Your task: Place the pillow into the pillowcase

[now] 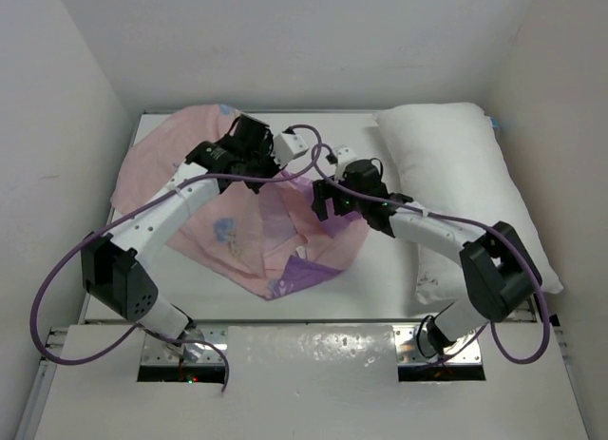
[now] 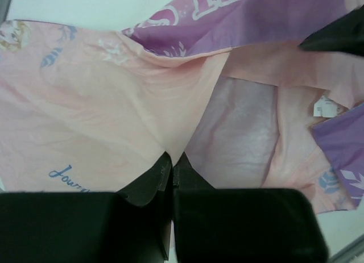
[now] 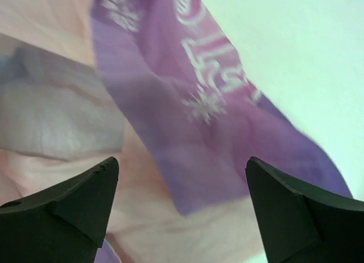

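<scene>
We see the pillowcase [image 1: 249, 239] crumpled over the left and middle of the worktop [image 1: 380, 293]. It lies mostly pale pink side up, with purple edges turned out at its lower tip and right side. Its upper left border comes close to the worktop's left edge. The pillow [image 1: 456, 164] lies along the right edge, running down from the upper right corner. The right arm [image 1: 427, 226] crosses its lower part.

The left gripper [image 2: 172, 165] has its fingers pressed together on a pinched fold of the pink fabric, just beside the pillowcase's open mouth. The right gripper [image 3: 182, 209] hangs over the purple edge with its fingers spread wide, holding nothing.

Bare worktop shows in the lower middle of the overhead view. White walls [image 1: 285, 41] close in on three sides.
</scene>
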### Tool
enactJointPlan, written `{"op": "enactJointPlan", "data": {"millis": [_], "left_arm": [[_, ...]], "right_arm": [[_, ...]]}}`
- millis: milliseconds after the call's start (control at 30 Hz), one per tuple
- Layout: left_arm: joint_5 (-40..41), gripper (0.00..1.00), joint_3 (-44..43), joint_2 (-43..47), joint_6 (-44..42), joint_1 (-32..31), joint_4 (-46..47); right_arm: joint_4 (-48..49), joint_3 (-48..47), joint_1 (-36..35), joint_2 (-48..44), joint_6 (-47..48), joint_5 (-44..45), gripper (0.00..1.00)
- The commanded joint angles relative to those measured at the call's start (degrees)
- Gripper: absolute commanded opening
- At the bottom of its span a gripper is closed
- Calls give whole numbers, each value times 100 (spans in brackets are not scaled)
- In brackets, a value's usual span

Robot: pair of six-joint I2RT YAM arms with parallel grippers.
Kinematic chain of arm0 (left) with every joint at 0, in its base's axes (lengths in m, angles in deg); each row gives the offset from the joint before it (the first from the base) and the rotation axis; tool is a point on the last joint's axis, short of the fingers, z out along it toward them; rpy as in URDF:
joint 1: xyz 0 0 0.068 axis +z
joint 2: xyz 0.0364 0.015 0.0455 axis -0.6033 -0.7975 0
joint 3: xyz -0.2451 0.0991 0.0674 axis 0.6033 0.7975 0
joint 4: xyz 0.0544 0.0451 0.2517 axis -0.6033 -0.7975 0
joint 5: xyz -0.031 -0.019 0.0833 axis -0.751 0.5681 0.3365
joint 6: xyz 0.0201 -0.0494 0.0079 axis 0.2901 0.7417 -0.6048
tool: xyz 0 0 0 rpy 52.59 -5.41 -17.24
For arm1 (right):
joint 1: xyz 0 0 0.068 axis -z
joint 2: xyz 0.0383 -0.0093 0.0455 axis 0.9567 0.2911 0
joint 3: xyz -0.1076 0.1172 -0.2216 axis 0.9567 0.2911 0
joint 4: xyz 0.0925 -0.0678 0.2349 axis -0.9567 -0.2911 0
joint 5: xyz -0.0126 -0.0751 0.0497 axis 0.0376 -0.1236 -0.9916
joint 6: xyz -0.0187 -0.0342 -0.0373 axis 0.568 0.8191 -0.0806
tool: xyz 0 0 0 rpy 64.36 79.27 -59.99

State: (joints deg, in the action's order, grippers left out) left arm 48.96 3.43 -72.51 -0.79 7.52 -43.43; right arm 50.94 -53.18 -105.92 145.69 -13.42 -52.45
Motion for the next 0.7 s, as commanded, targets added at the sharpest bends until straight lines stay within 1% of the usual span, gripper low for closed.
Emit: {"op": "enactJointPlan", "data": {"millis": [0, 33, 100, 200, 233, 333, 367, 433, 467, 533, 600, 667], "left_arm": [[-445, 0, -263, 117, -38, 93, -337], [-463, 0, -246, 126, -21, 102, -337], [-507, 0, -211, 179, 58, 163, -285], [-665, 0, -105, 284, 164, 304, -240], [-787, 0, -96, 328, 190, 365, -241], [-972, 0, -105, 407, 252, 497, -258], [-990, 0, -96, 434, 252, 532, -276], [-973, 0, -35, 477, 208, 646, -285], [-964, 0, 79, 504, 164, 682, -285], [-851, 0, 202, 522, 111, 769, -276], [-692, 0, 377, 522, 32, 779, -197], [-586, 0, 457, 495, -20, 770, -135]], "right_arm": [[1077, -184, -415, 210, 385, 180, 94], [1138, -289, -486, 306, 455, 276, 98], [1262, -412, -627, 640, 359, 576, 98], [1350, -667, -645, 1080, 44, 918, 92], [1332, -807, -645, 1203, -27, 980, 82], [1253, -887, -540, 1520, -343, 1243, 60], [1253, -835, -496, 1538, -466, 1453, 39], [1262, -642, -286, 1389, -879, 1665, 16], [1227, -598, -215, 1293, -1037, 1797, 0], [1113, -614, -13, 959, -1056, 1789, 0], [850, -850, 119, 730, -1108, 1711, 0], [525, -1097, 321, 458, -1388, 1588, 0]]}}
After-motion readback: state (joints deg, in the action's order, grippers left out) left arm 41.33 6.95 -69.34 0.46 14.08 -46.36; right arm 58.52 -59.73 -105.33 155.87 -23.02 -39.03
